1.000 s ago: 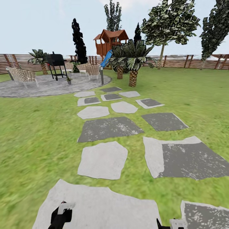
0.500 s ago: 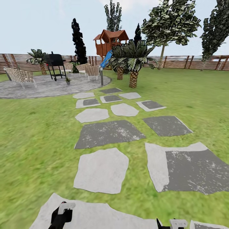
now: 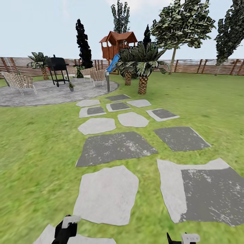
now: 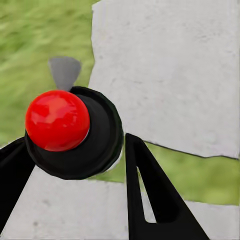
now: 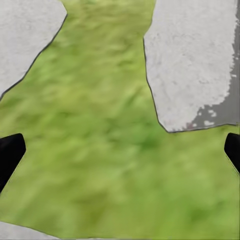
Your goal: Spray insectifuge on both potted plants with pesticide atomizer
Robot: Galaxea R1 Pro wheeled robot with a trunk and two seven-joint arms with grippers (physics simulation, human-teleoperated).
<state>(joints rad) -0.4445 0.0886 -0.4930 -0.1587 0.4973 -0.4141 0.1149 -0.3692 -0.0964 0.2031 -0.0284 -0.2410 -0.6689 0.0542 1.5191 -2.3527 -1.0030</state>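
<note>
The robot stands in the garden, on a green lawn crossed by pale and dark stepping stones that lead toward a round grey patio. On the patio are woven chairs and a black grill, and near the grill's foot sits a small potted plant, well apart from the robot; its leaves are too small to show any specks. A grey post stands at the patio's edge, with scaly-trunked palms just beyond it, a wooden playhouse with a blue slide behind, and a brown slatted fence along the far side. The left hand shows at the bottom edge of the head view; in its wrist view its dark fingers hold the atomizer, with a black round part topped by a red ball above stone and grass. The right hand barely peeks in at the bottom edge; in its wrist view the two fingertips sit at opposite edges, wide apart, over grass between two stones.
</note>
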